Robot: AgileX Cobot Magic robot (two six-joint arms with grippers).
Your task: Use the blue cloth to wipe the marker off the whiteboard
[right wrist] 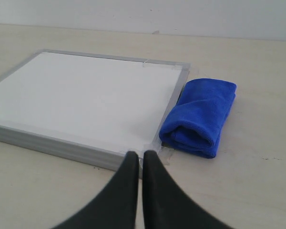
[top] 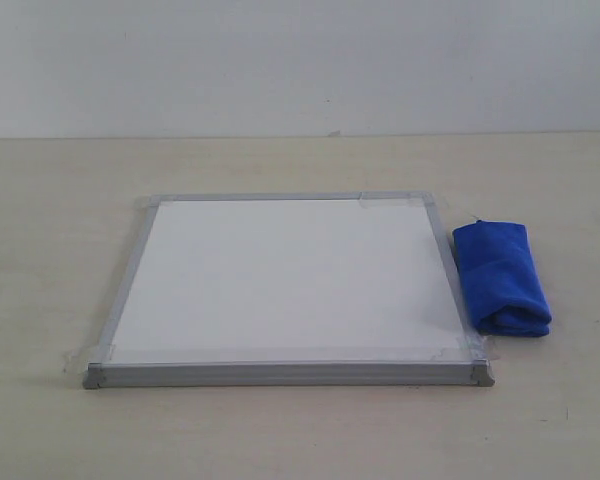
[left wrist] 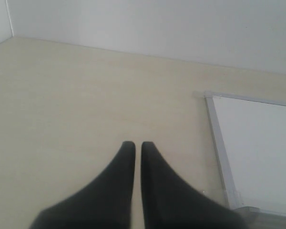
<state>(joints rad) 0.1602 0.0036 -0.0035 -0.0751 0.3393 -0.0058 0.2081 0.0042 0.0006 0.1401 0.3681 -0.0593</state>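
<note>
The whiteboard (top: 285, 280) lies flat on the table, framed in silver-grey with taped corners, and its surface looks plain white; no red marker line shows in any view. Just off its right edge rests the blue cloth (top: 501, 277), a rolled bundle. Neither gripper appears in the exterior view. In the right wrist view my right gripper (right wrist: 140, 153) is shut and empty, above the board's near right corner, with the whiteboard (right wrist: 86, 95) and the blue cloth (right wrist: 201, 116) beyond it. My left gripper (left wrist: 134, 144) is shut and empty over bare table, left of the whiteboard (left wrist: 262, 148).
The beige table (top: 60, 250) runs back to a white wall (top: 300, 60). Clear tape (top: 450, 352) holds the board's corners down.
</note>
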